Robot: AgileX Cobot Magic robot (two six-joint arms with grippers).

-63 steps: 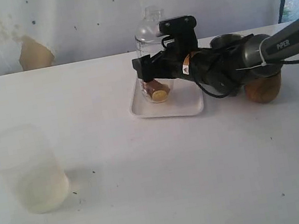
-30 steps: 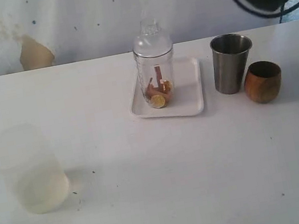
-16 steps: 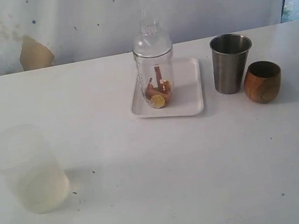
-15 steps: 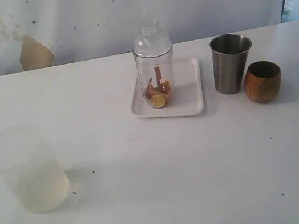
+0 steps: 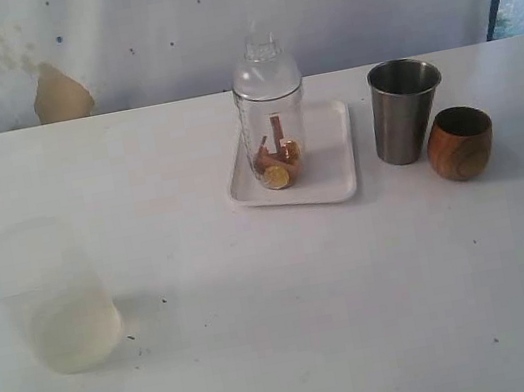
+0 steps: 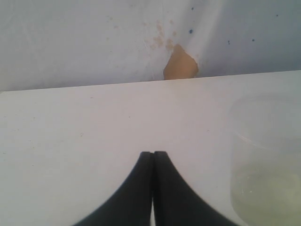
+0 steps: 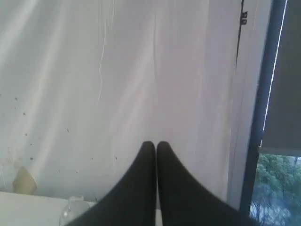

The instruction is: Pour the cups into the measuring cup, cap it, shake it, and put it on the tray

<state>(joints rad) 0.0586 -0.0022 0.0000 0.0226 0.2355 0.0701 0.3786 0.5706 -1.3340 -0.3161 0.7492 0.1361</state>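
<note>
The clear measuring cup [image 5: 275, 138] stands upright on the white tray [image 5: 329, 159] with its dome cap [image 5: 265, 70] on; brown and yellow pieces lie at its bottom. To its right stand the steel tumbler [image 5: 405, 110] and the brown wooden cup [image 5: 461, 143], both upright on the table. Neither arm shows in the exterior view. My left gripper [image 6: 153, 153] is shut and empty, low over the bare table. My right gripper [image 7: 155, 143] is shut and empty, raised and facing the white wall; the cap [image 7: 75, 209] peeks in beside it.
A wide frosted plastic cup [image 5: 48, 295] stands at the front left of the white table [image 5: 291, 302] and appears close beside the left gripper as the frosted cup [image 6: 265, 160]. A white curtain [image 5: 162, 31] backs the table. A dark window frame [image 7: 268, 94] edges the right wrist view.
The right arm let go of the capped measuring cup on the tray, rose and left the exterior view, and its gripper has shut. The cups and tray have not moved.
</note>
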